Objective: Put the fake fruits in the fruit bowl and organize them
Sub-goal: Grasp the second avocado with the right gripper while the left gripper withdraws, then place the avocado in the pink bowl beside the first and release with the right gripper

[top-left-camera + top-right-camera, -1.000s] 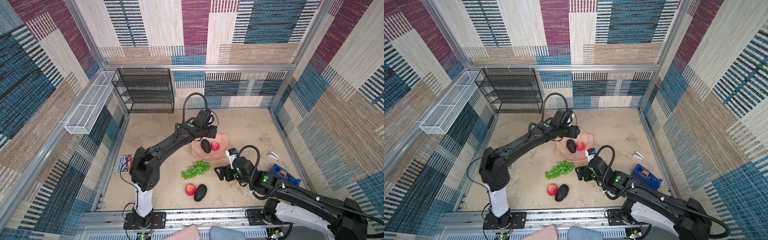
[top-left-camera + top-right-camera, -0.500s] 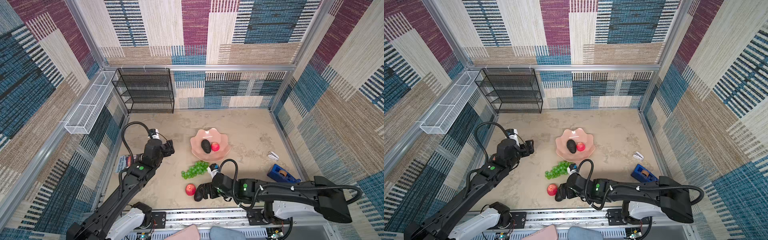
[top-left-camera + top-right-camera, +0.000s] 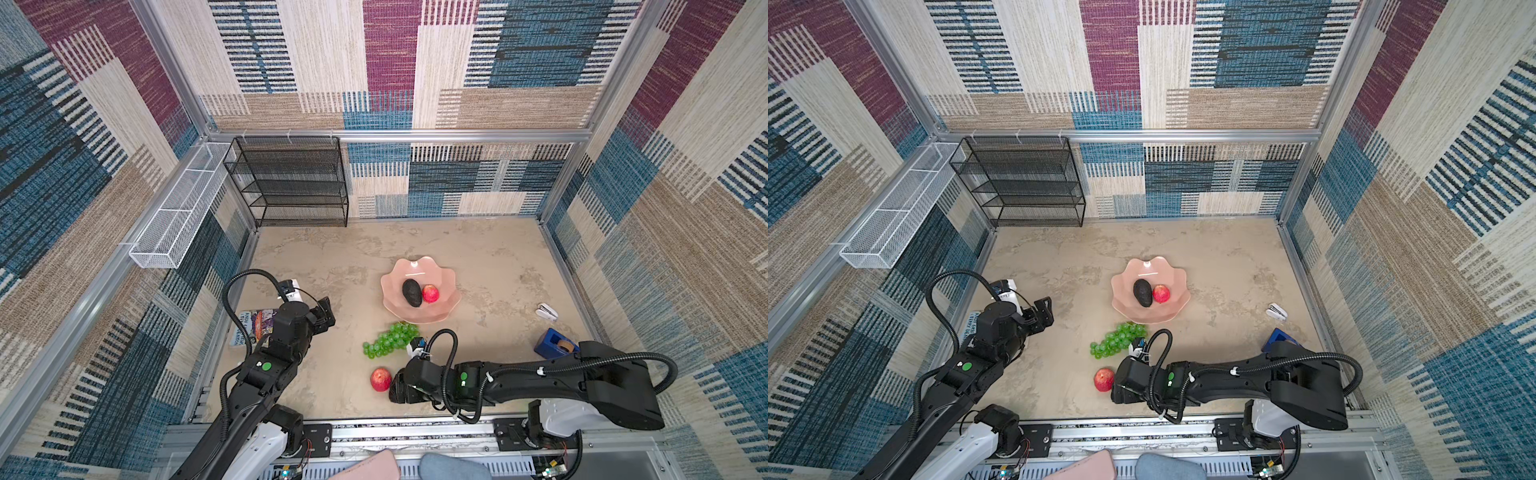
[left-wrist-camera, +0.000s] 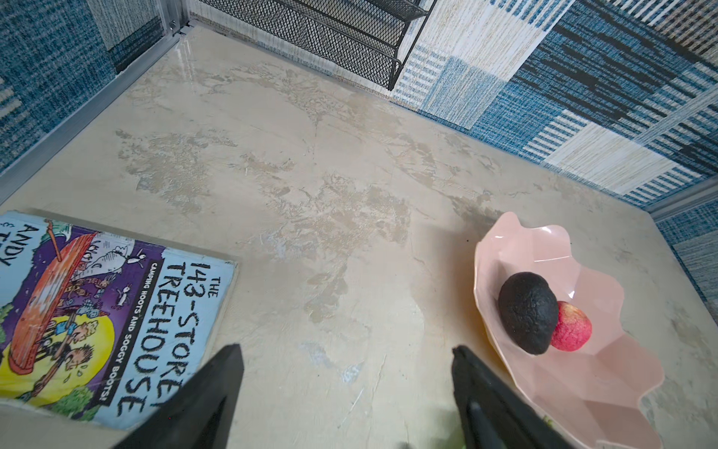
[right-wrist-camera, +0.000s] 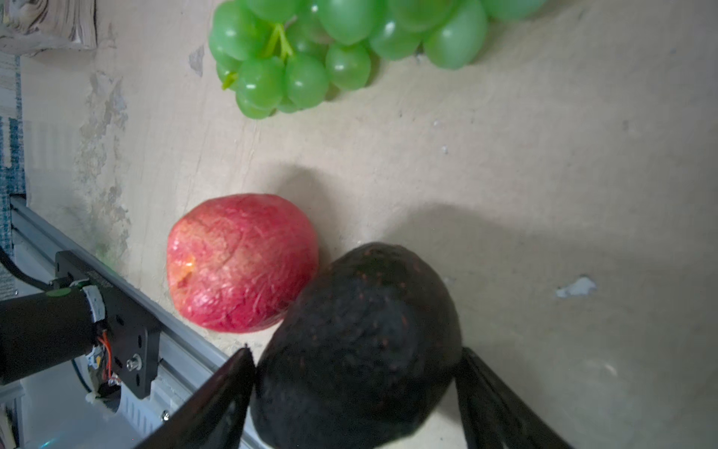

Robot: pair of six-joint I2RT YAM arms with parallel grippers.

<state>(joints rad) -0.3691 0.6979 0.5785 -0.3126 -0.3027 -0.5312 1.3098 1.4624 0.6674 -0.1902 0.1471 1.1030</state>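
I have open tabletop (image 3: 332, 266) between the black rack (image 3: 291, 183) and the pink bowl (image 3: 440, 291), and my left fingers (image 4: 209, 388) hang wide apart over it, empty, near the book (image 4: 97, 311). My right fingers (image 5: 217, 400) are closing around the loose avocado (image 5: 357, 342), not yet gripping it; it touches the loose apple (image 5: 241, 264) by the front rail, and the arm hides it in both top views. The grapes (image 3: 388, 340) lie just beside the bowl, which holds 1 other avocado (image 3: 411, 293) and 1 other apple (image 3: 430, 294), touching.

A colourful book (image 3: 246, 328) lies flat at the beige table's (image 3: 332, 253) left edge, a black mesh rack (image 3: 291, 183) stands at the back, a white wire basket (image 3: 178, 216) hangs on the wall, and a blue tape dispenser (image 3: 555, 343) sits near a small white object (image 3: 546, 311).
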